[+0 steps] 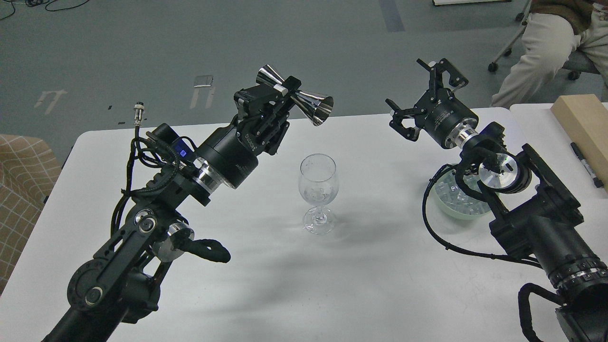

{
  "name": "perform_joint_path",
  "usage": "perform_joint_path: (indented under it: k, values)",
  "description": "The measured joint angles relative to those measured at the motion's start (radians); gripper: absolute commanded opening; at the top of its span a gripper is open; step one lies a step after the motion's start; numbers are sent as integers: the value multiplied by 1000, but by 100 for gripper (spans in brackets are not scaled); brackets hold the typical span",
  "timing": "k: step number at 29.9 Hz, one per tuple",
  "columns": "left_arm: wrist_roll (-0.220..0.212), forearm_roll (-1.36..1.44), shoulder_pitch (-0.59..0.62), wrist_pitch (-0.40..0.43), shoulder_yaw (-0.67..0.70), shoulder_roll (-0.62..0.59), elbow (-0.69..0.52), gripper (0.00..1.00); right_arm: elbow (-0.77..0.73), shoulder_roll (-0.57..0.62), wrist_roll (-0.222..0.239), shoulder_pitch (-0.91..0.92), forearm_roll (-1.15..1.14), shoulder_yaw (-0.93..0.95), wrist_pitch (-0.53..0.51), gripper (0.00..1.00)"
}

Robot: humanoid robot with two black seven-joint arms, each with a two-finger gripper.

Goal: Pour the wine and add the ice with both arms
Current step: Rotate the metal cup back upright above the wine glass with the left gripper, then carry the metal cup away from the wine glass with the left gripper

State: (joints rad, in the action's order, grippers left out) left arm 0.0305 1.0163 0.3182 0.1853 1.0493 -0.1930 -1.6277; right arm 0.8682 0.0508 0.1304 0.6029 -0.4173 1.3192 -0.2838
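Risk: left gripper [280,97] clamping tilted steel jigger [297,96] at wine glass's [318,192] eleven o'clock; right gripper [427,97] splayed empty, fumbling ice [453,197].

Wine glass [318,192] stands alone mid-table [370,285], bare white surface all round it, widest on the near side. My left gripper [281,97] with its steel jigger [304,97] hangs above and left of the rim. My right forearm [536,223] crosses over the ice bowl [451,202], blocking it from the near right
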Motion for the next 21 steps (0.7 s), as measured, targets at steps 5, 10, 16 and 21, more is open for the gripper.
perform_joint_path:
  k: [5,10,16,21]
  values:
    - [-7,-19,-7,-8,4,12,5,1,0,0,0,8,0,0,0,100]
    - [-22,-98,-23,-15,7,15,9,1,-1,1,0,12,-1,-2,0,100]
    - [-46,-198,-46,-25,11,14,12,1,-3,1,0,12,-1,-3,0,100]
    - [-67,-259,-52,-32,9,14,14,1,-3,2,0,12,-1,-4,0,100]
